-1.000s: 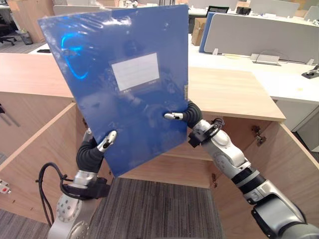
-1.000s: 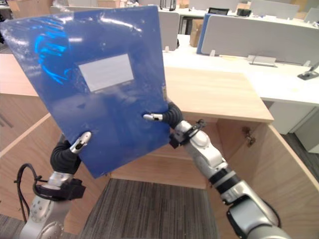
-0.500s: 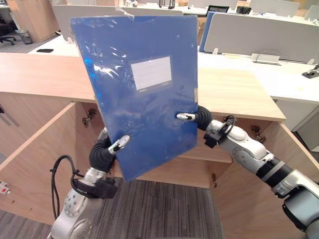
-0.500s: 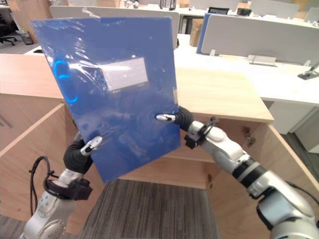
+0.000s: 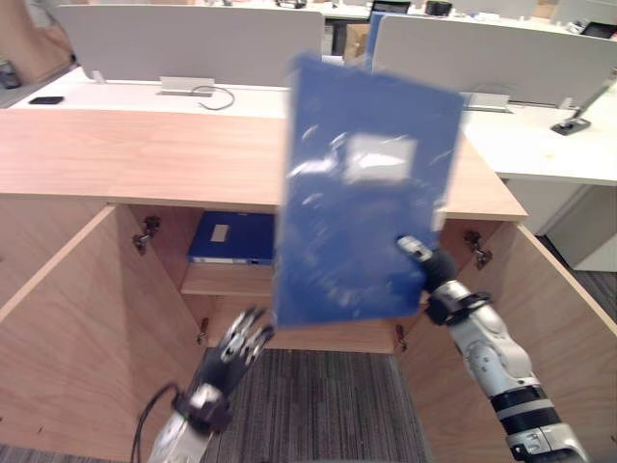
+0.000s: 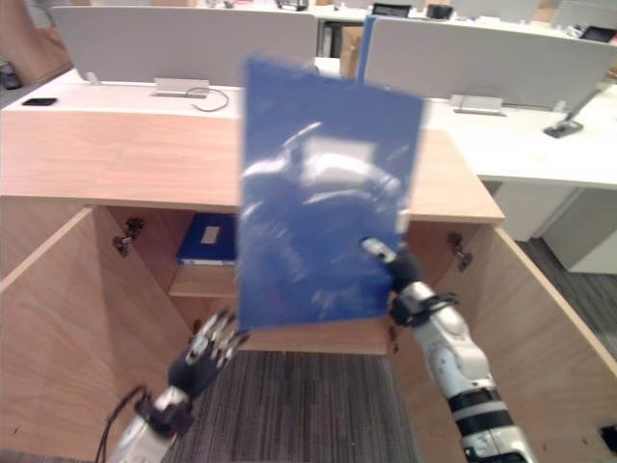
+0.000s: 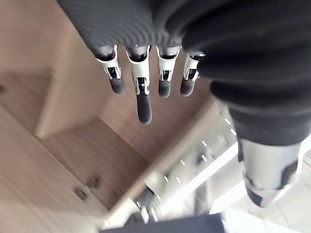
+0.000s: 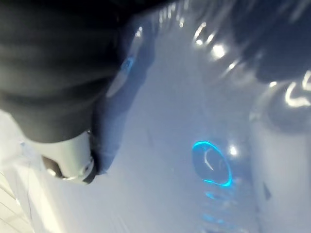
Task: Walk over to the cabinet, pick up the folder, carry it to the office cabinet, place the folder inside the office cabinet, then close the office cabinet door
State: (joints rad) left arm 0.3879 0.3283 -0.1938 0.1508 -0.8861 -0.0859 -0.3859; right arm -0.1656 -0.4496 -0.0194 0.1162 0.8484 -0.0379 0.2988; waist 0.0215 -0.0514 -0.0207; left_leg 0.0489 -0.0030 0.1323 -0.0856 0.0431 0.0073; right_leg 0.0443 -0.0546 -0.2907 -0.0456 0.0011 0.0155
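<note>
A glossy blue folder (image 5: pixel 362 193) with a white label stands upright in the air in front of the open wooden cabinet (image 5: pixel 145 159). My right hand (image 5: pixel 427 268) is shut on its lower right corner, thumb on the front face. Close up in the right wrist view, the folder's shiny face (image 8: pixel 194 121) lies against that hand. My left hand (image 5: pixel 241 342) hangs below the folder's lower left corner, apart from it, fingers (image 7: pixel 145 90) straight and spread. A second blue folder (image 5: pixel 231 238) lies flat on the shelf inside the cabinet.
Both cabinet doors stand wide open, the left door (image 5: pixel 58 328) and the right door (image 5: pixel 569 338) flanking me. Grey striped carpet (image 5: pixel 318 415) lies between them. Behind the cabinet are white desks with grey partition screens (image 5: pixel 174 43).
My left hand has let go of the folder, opened and dropped below it. My right hand alone now holds it, further right and forward. The view has shifted, showing the cabinet's inside.
</note>
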